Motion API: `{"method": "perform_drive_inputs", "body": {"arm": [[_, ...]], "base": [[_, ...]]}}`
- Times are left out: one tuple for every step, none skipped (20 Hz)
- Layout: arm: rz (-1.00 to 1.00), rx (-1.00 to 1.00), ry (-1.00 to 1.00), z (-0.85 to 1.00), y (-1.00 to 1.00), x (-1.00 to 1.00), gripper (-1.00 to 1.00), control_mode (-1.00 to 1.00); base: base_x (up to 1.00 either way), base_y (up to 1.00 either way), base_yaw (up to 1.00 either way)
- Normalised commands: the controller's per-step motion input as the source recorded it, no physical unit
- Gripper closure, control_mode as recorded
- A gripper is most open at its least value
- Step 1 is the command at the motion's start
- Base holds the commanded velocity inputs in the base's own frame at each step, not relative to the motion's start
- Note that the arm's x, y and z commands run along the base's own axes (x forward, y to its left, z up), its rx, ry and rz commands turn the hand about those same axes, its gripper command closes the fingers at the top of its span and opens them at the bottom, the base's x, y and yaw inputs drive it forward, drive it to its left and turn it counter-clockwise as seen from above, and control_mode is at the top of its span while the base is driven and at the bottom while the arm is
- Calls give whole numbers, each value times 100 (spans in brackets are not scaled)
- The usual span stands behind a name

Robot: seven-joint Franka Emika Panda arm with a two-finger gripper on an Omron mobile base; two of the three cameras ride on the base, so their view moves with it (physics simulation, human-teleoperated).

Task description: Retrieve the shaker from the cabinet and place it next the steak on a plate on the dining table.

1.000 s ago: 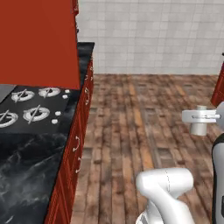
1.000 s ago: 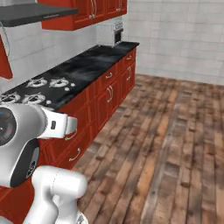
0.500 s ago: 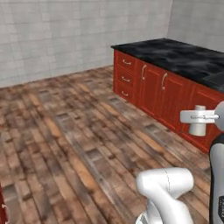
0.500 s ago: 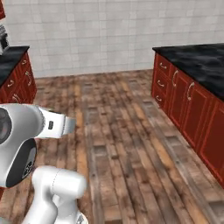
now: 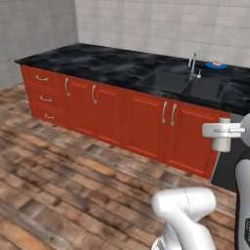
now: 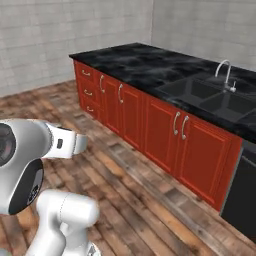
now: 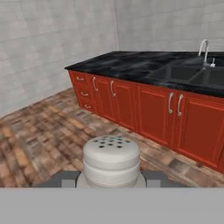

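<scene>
Gripping the shaker (image 7: 111, 161) in the hand view, the end effector (image 7: 111, 179) — dark finger tips (image 7: 65, 178) pressed against either side of the grey cylinder, perforated lighter cap on top, upright between them. Same shaker (image 5: 222, 141) visible in the left base view, clamped at the right edge and held in the air, well above the wooden plank floor (image 5: 58, 176) and near the red fronts of the dining table (image 5: 88, 61). Black white-veined marble top stretching across all three views, red panelled doors and small drawers below, each with a silver handle. Double sink (image 6: 212, 97) sunk into the marble toward the far right end, curved silver faucet (image 6: 226, 74) rising behind it; the same faucet (image 5: 193, 63) seen in the left base view. Just beyond that faucet, at the far edge of the table — a round bright blue plate (image 5: 215, 64) with a small pinkish-red steak (image 5: 216, 63) lying on it, too small to tell more. Shaker well apart from the plate, on the near side of the table, not yet set down. Dark panel (image 6: 242, 200) beside the rightmost red door in the right base view, its nature unclear. Pale tiled walls (image 6: 60, 40) behind the table, meeting in a corner.
</scene>
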Motion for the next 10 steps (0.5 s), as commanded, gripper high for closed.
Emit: {"method": "perform_drive_inputs", "body": {"arm": [[0, 0, 0, 0, 0, 0, 100, 100], [0, 0, 0, 0, 0, 0, 100, 100], [0, 0, 0, 0, 0, 0, 100, 100], [0, 0, 0, 0, 0, 0, 100, 100], [0, 0, 0, 0, 0, 0, 100, 100], [0, 0, 0, 0, 0, 0, 100, 100], [0, 0, 0, 0, 0, 0, 100, 100], [0, 0, 0, 0, 0, 0, 100, 100], [0, 0, 0, 0, 0, 0, 100, 100], [0, 0, 0, 0, 0, 0, 100, 100]], "base": [[11, -21, -69], [13, 0, -68], [31, 40, -63], [51, 86, -55], [59, 100, -49], [76, 100, -45], [86, 100, -43], [93, 100, -42], [96, 100, -40], [97, 100, -39]]}}
